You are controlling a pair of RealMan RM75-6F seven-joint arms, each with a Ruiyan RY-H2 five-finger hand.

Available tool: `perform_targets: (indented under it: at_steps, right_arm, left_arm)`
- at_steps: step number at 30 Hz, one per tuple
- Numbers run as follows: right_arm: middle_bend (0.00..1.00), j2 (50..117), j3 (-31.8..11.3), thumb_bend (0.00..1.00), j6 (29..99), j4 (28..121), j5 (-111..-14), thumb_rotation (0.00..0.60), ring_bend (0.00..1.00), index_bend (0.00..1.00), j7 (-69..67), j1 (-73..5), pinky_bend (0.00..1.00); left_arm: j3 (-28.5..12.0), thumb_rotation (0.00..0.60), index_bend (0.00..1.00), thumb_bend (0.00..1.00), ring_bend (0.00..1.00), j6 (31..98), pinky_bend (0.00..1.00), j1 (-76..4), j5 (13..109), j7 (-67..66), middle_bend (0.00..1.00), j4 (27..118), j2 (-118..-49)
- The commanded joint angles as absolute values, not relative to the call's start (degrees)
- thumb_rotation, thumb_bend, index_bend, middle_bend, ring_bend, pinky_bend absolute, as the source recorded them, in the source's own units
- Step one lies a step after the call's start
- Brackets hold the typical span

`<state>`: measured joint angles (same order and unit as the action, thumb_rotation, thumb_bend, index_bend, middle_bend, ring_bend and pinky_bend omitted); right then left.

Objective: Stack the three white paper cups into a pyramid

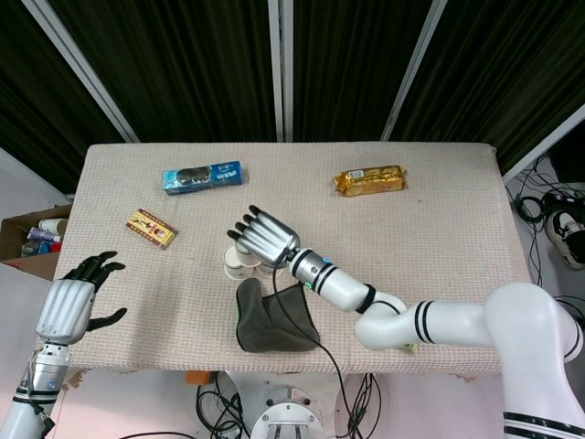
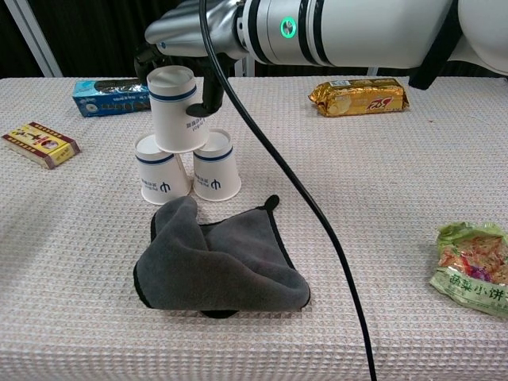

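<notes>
Two white paper cups stand upside down side by side on the table, the left cup (image 2: 160, 170) and the right cup (image 2: 216, 165). A third inverted cup (image 2: 178, 109) is over the two, its rim at their tops. My right hand (image 2: 190, 36) grips it from behind and above. In the head view the right hand (image 1: 266, 237) covers the cups, with only parts of all three peeking out. My left hand (image 1: 71, 306) hangs off the table's left front corner, fingers spread, holding nothing.
A grey cloth (image 2: 218, 260) lies crumpled just in front of the cups. A blue packet (image 1: 201, 176), a yellow box (image 1: 151, 228) and a gold snack pack (image 1: 368, 179) lie further back. A green snack bag (image 2: 473, 268) sits at the right front.
</notes>
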<state>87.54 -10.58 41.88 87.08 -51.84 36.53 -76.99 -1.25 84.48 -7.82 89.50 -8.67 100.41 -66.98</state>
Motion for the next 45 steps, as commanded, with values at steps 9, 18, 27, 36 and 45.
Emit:
perform_targets:
  at_steps: [9, 18, 27, 36, 45]
  right_arm:
    - [0.26, 87.52, -10.04, 0.31, 42.07, 87.32, -51.08, 0.6, 0.21, 0.15, 36.31, -77.55, 0.22]
    - [0.11, 84.18, -9.95, 0.27, 45.64, 92.09, -52.11, 0.6, 0.1, 0.0, 36.14, -76.05, 0.15]
    - [0.08, 67.26, -4.27, 0.27, 69.19, 109.29, -61.33, 0.6, 0.03, 0.0, 33.24, -57.67, 0.11]
    - [0.11, 58.37, 7.49, 0.28, 90.79, 105.05, -74.77, 0.6, 0.03, 0.0, 14.12, -31.54, 0.11]
    - [0.11, 59.02, 10.77, 0.29, 95.92, 96.37, -80.27, 0.6, 0.03, 0.0, 0.04, -18.39, 0.11]
  left_arm:
    - [-1.19, 0.6, 0.3, 0.07, 0.22, 84.75, 0.45, -7.59, 89.55, -8.86, 0.18, 100.54, -66.94]
    - [-1.29, 0.6, 0.3, 0.07, 0.22, 84.98, 0.45, -7.57, 89.79, -9.05, 0.18, 100.68, -66.66]
    - [-2.08, 0.6, 0.3, 0.07, 0.22, 85.77, 0.45, -7.23, 88.75, -9.68, 0.18, 99.19, -64.87]
    - [-3.24, 0.6, 0.3, 0.07, 0.22, 87.56, 0.43, -5.12, 84.15, -10.41, 0.18, 94.07, -64.36]
    - [-0.97, 0.6, 0.3, 0.07, 0.22, 90.48, 0.34, -2.48, 86.69, -12.26, 0.18, 95.84, -64.11]
